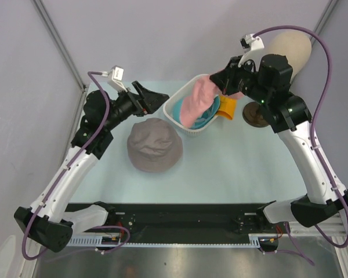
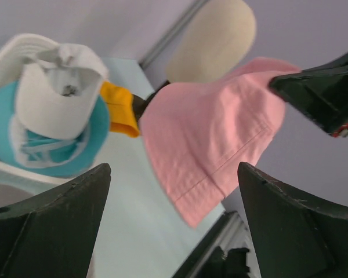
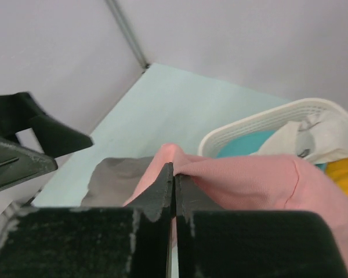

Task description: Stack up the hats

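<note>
My right gripper (image 1: 223,79) (image 3: 174,169) is shut on a fold of the pink hat (image 1: 197,101) (image 3: 249,185), which hangs lifted over the white basket (image 1: 173,113). The teal hat (image 1: 206,122) (image 2: 64,159) lies in the basket under a white cap (image 2: 52,95). At the basket's right side an orange hat (image 1: 229,108) (image 2: 120,107) shows. The lavender hat (image 1: 154,145) (image 3: 113,179) sits crown up on the table, in front of the basket. Left of the basket my left gripper (image 1: 162,97) (image 2: 174,174) is open and holds nothing, facing the hanging pink hat (image 2: 214,133).
A beige mannequin head (image 1: 290,49) (image 2: 211,37) stands at the back right, behind the right arm. A dark round base (image 1: 254,116) lies on the table under that arm. The table's back edge lies just behind the basket, and frame posts stand at the back corners.
</note>
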